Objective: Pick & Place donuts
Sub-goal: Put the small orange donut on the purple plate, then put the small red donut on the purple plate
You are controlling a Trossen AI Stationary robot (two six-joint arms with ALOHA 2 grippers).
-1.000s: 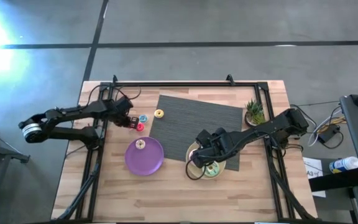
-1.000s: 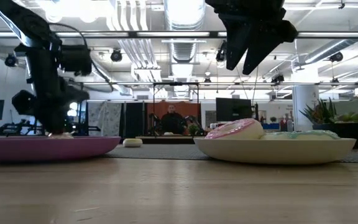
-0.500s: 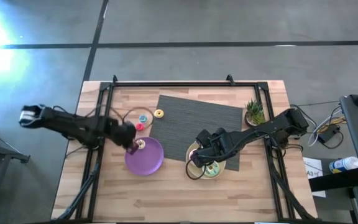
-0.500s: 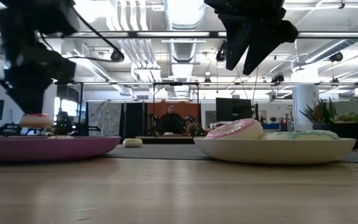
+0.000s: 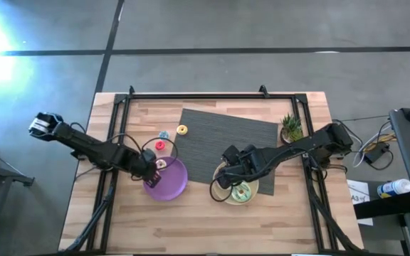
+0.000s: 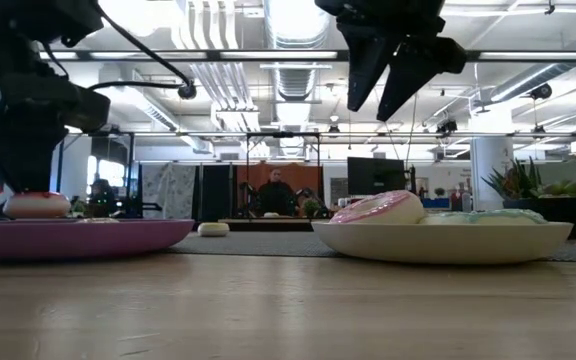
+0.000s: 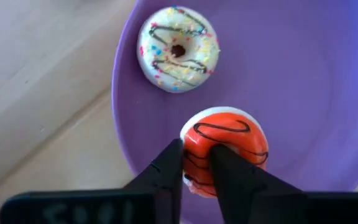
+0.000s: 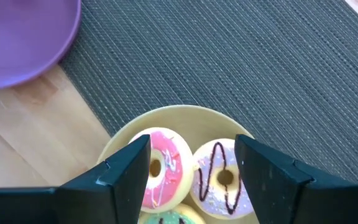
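Note:
My left gripper (image 5: 151,165) is over the left rim of the purple plate (image 5: 173,183), shut on a tiny orange-red donut with dark drizzle (image 7: 225,149). A tiny white sprinkled donut (image 7: 178,48) lies flat on that plate beside it. Tiny red (image 5: 159,145), blue (image 5: 164,134) and yellow (image 5: 181,130) donuts lie on the table beyond the plate. My right gripper (image 8: 191,180) hangs open above the cream plate (image 6: 438,242), touching nothing. The pink (image 8: 160,174), white-brown (image 8: 222,180) and green (image 8: 166,218) donuts lie on that plate. My left gripper pinches the ring of the orange-red donut on the side nearest it (image 7: 197,158). One finger (image 7: 225,165) reaches into the hole and the other (image 7: 169,168) stands outside the rim. The fingers slant down from the table's left. The donut sits low over the purple plate; whether it rests there I cannot tell.
A dark woven mat (image 5: 219,139) lies under the far part of the cream plate. A small potted plant (image 5: 291,129) stands at the table's right far side. Black frame rails (image 5: 212,95) run along the table's far, left and right sides.
My left gripper has swung from the tiny donuts on the table toward the near edge, carrying the orange-red donut over the purple plate's left rim. My right gripper has shifted a little toward the table's left above the cream plate.

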